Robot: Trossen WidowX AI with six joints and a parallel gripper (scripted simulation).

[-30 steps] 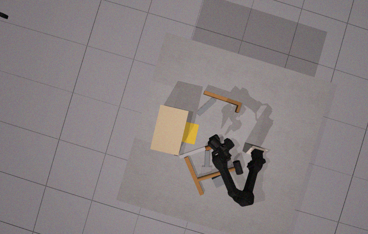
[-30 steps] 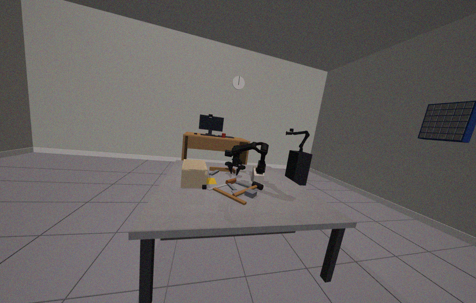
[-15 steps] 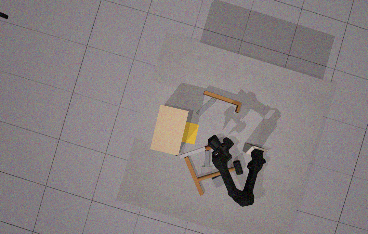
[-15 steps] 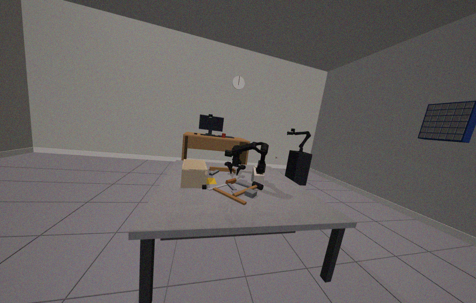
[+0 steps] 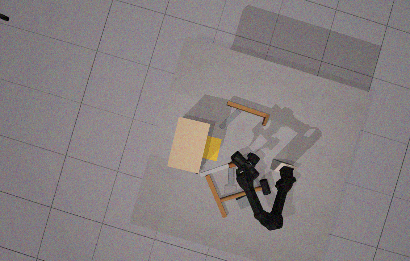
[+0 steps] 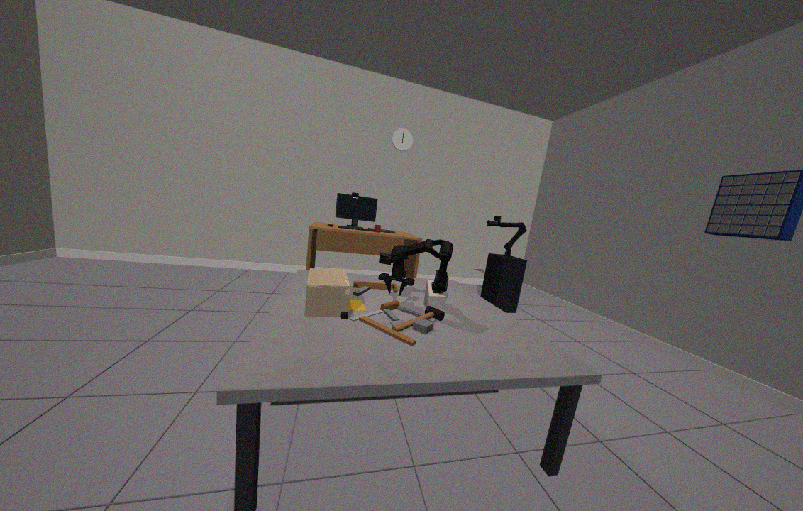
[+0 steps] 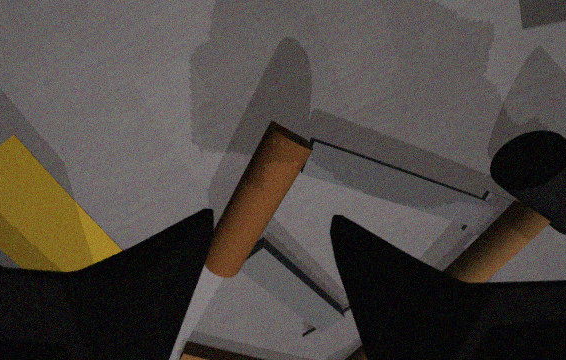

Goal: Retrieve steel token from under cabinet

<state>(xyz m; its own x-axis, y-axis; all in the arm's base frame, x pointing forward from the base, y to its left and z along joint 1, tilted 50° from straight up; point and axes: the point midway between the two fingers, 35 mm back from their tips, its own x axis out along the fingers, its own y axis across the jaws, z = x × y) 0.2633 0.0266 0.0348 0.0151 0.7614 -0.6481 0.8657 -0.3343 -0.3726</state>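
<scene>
The tan cabinet (image 5: 188, 145) (image 6: 328, 292) stands at the left of the tools. The yellow marked area (image 5: 213, 149) (image 6: 357, 305) (image 7: 38, 210) lies along its front. No token shows in any view. A tool with an orange handle (image 6: 389, 304) (image 7: 263, 200) and a long grey bar (image 5: 214, 169) lies on the table, its far end by the cabinet's near corner. My gripper (image 6: 395, 292) (image 7: 273, 220) is open and empty, above the handle. In the wrist view the handle appears beside the left finger, with no finger closed on it. The fingertips are hidden in the top view.
A mallet with a black head (image 5: 265, 186) (image 6: 434, 313) (image 7: 538, 170) and an orange stick (image 5: 216, 196) (image 6: 386, 330) lie on the near side. A grey block (image 6: 423, 326) is beside the mallet. An orange L-shaped stick (image 5: 247, 109) and a grey strip (image 5: 229, 119) lie beyond the marked area.
</scene>
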